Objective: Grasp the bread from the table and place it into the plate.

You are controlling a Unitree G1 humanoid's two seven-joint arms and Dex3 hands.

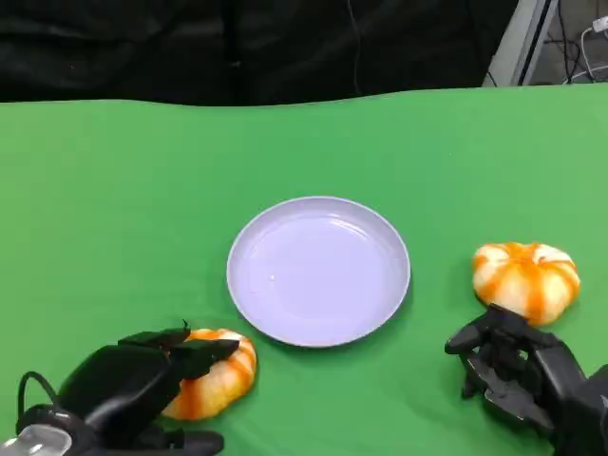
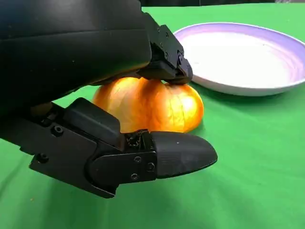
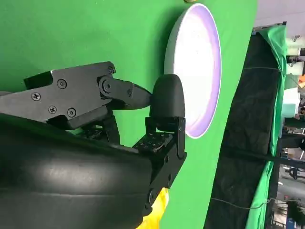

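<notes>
We have our left hand point(image 1: 142, 380) over a bread roll point(image 1: 214, 372) lying on the green worktop point(image 1: 104, 218). Its fingers point(image 2: 167, 62) touch the roll's top and another reaches beneath its near side, spread around it but not yet closed. The plate point(image 1: 318, 271) sits just beyond those fingers, with open worktop between. Our right hand point(image 1: 518, 370) is half-curled and holds nothing, a second roll point(image 1: 525, 277) just past it.
</notes>
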